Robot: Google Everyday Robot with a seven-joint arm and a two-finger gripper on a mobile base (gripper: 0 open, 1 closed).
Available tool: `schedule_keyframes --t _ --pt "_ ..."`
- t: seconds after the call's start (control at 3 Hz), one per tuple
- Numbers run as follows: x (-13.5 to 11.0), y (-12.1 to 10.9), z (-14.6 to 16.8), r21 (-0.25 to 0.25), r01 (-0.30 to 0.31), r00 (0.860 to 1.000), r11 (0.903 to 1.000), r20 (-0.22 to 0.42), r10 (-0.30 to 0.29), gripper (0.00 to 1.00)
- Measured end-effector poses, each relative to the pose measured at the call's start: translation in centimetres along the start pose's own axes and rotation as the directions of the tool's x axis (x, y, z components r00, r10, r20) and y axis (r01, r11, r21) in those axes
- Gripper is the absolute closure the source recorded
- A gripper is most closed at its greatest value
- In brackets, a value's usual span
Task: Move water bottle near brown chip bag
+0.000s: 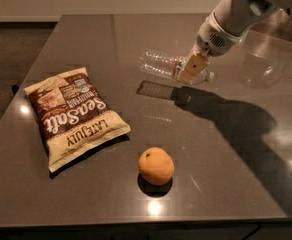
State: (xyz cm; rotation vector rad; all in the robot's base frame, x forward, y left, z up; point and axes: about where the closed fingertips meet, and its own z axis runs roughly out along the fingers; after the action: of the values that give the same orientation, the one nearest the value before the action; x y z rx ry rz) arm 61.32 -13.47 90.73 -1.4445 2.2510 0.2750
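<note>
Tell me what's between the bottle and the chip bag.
Only bare table separates bottle and chip bag in the camera view. The orange sits nearer the front, off that line. The gripper holds the bottle at its label end.

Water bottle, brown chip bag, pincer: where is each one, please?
water bottle [158,64]: camera view, on its clear ribbed body.
brown chip bag [73,115]: camera view, on its dark brown middle.
pincer [192,68]: camera view, between its tips, shut on the water bottle's label end.
</note>
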Motion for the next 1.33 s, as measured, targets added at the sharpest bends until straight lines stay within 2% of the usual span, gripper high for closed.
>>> schedule_keyframes --t 0.33,0.67,1.0,1.33 --pt "-0.7 4.2 1.7 -0.056 0.086 0.996 0.9947 -0.023 -0.088 1.00" --pt "-1.9 6.5 3.9 -0.111 0.162 0.985 0.9805 -0.035 -0.167 1.00" --pt "-3.5 7.2 5.6 -0.140 0.216 0.974 0.9663 -0.034 -0.223 0.86" --pt "-4.0 6.8 6.5 -0.147 0.240 0.968 0.9596 -0.038 -0.248 0.62"
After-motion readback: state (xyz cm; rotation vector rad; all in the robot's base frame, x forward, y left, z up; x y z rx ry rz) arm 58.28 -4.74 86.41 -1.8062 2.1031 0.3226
